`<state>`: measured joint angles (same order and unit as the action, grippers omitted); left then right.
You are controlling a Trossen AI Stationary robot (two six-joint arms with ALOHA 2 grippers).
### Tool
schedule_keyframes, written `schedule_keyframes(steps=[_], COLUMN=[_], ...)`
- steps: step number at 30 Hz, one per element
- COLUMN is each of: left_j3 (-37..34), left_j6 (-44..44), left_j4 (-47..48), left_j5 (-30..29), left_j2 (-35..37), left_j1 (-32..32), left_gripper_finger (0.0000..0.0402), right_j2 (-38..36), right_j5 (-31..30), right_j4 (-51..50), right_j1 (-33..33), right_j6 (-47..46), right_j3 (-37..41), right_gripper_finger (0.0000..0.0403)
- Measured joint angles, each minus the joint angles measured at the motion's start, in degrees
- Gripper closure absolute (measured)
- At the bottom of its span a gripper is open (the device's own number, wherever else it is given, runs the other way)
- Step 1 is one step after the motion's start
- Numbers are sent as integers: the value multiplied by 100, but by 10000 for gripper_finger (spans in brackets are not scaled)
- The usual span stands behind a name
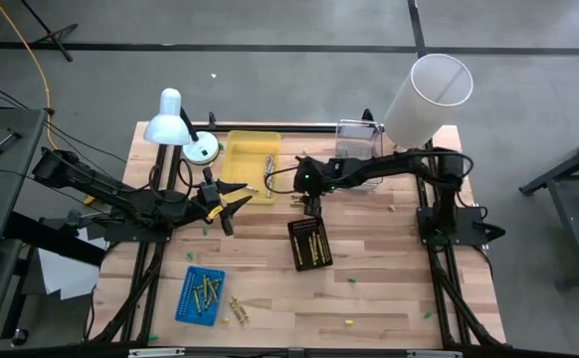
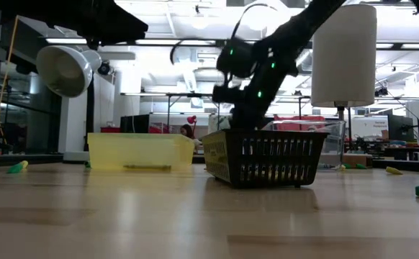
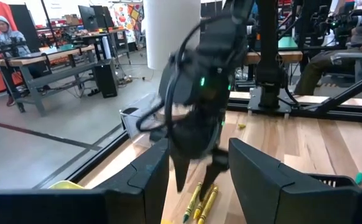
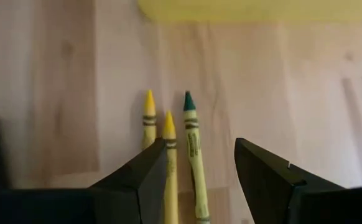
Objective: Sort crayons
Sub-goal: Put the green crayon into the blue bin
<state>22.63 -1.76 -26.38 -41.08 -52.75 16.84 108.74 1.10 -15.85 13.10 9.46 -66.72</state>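
Observation:
Three crayons lie side by side on the wood just right of the yellow tray (image 1: 250, 164): two yellow crayons (image 4: 148, 118) (image 4: 169, 149) and a green crayon (image 4: 192, 143). They also show in the left wrist view (image 3: 199, 202). My right gripper (image 4: 199, 180) is open and points down just above them (image 1: 307, 205), one finger on either side of the green one. My left gripper (image 1: 234, 207) is open and empty to their left, level with the table, facing the right gripper (image 3: 196, 168). Several more crayons lie in the blue tray (image 1: 200, 293).
A black basket (image 1: 309, 244) with crayons stands just near of the right gripper. Loose crayons (image 1: 238, 310) lie by the blue tray. A clear box (image 1: 359, 144), a white cylinder (image 1: 429, 94) and a lamp (image 1: 175, 124) stand at the far edge. Small green and yellow specks dot the table.

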Motion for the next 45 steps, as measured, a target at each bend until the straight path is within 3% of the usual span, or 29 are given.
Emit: schedule_keyframes(steps=[6, 14, 18, 25, 29, 36, 45], left_j3=[-2, -2, -2, -4, -4, -4, -4], left_j6=[0, -33, -34, 0, 2, 2, 2], left_j4=[53, 82, 84, 82, 84, 84, 111], left_j5=[0, -2, -1, 0, -2, -2, -2], left_j2=[0, -2, 0, 0, 0, -1, -2], left_j1=[0, -2, -1, 0, 0, -1, 0], left_gripper_finger=[247, 247, 247, 247, 247, 247, 247], right_j2=[433, 467, 484, 484, 459, 354, 336], right_j5=[-104, -157, -151, -41, 98, 135, 217], right_j4=[414, 409, 347, 306, 391, 455, 642], right_j1=[4, 4, 4, 4, 4, 11, 52], right_j6=[-52, -202, -359, -423, -497, -648, -757], right_j3=[-4, -4, -9, -11, -20, 4, -66], right_gripper_finger=[222, 226, 262, 359, 389, 376, 313])
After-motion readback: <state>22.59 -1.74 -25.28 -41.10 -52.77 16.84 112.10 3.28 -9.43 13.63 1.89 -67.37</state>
